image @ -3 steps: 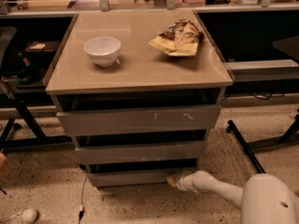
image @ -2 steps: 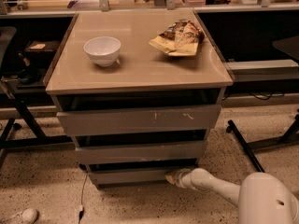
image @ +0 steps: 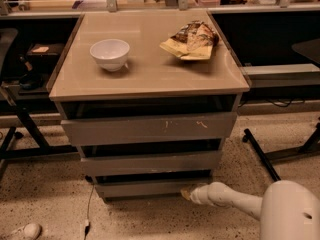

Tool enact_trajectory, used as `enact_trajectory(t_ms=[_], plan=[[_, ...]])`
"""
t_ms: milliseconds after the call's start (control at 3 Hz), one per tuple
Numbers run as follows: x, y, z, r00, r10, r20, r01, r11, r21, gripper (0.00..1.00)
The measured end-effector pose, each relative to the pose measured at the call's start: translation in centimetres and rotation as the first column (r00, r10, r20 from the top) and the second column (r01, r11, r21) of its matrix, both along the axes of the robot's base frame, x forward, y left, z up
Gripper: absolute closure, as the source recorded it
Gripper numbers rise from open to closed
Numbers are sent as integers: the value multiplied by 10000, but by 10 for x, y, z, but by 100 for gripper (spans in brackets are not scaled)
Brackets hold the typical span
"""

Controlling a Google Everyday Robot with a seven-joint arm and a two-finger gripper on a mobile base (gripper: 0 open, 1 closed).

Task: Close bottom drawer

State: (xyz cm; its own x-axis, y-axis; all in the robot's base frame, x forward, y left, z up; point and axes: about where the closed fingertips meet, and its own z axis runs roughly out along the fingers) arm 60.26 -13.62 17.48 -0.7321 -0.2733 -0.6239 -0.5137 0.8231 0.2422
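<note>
The bottom drawer [image: 145, 187] is the lowest and narrowest grey front of the cabinet, low in the camera view. It stands slightly out, with a thin dark gap above it. My gripper [image: 186, 194] is at the end of the white arm [image: 225, 200] coming from the lower right. It touches the right end of the bottom drawer's front near the floor.
Above are the middle drawer front [image: 150, 162] and the wide scratched top front [image: 150, 129]. On the beige cabinet top [image: 150, 74] stand a white bowl [image: 110, 54] and a snack bag [image: 192, 38]. Black table legs [image: 260, 154] stand at the right, a cable [image: 88, 209] lies at the left.
The arm has barely moved and the gripper is still at the bottom drawer's front. The drawer has not moved, and its gap is the same.
</note>
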Motion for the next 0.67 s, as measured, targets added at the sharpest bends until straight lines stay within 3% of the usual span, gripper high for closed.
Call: enact_trajectory(t_ms=[333,667], plan=[[-41,-52,24,9908,-1057,-844,1029,9940,-378,100],[-47,-148,80,9115,-4003,-944,3882,9132,-1241,100]])
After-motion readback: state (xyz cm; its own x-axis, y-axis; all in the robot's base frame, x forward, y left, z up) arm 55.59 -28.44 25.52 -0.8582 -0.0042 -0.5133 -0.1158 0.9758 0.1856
